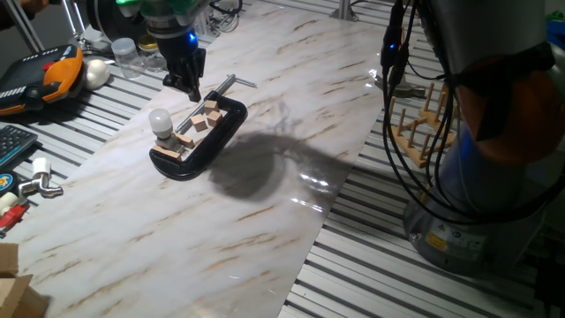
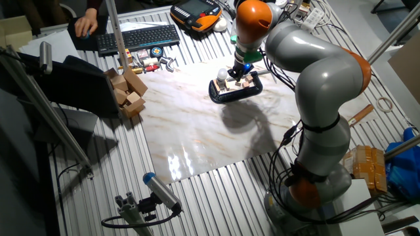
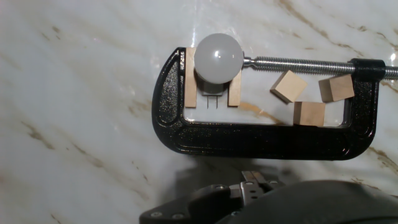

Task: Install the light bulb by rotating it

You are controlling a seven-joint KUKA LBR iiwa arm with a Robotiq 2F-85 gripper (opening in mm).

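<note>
The light bulb (image 3: 218, 57), a small frosted white globe, stands upright in a socket held between two wooden plates at the closed end of a black C-clamp (image 3: 249, 134). It also shows in one fixed view (image 1: 160, 120) and the other fixed view (image 2: 222, 75). My gripper (image 1: 193, 92) hangs above the clamp (image 1: 216, 137), behind and to the right of the bulb, not touching it. Its fingers look pressed together and hold nothing. In the hand view only the fingertips (image 3: 252, 178) show at the bottom edge.
Three small wooden blocks (image 3: 309, 113) lie loose inside the clamp by its screw (image 3: 298, 63). A white egg-shaped ball (image 1: 97, 73), an orange pendant (image 1: 55, 75) and jars (image 1: 124, 54) sit at the back left. A wooden rack (image 1: 422, 124) stands to the right.
</note>
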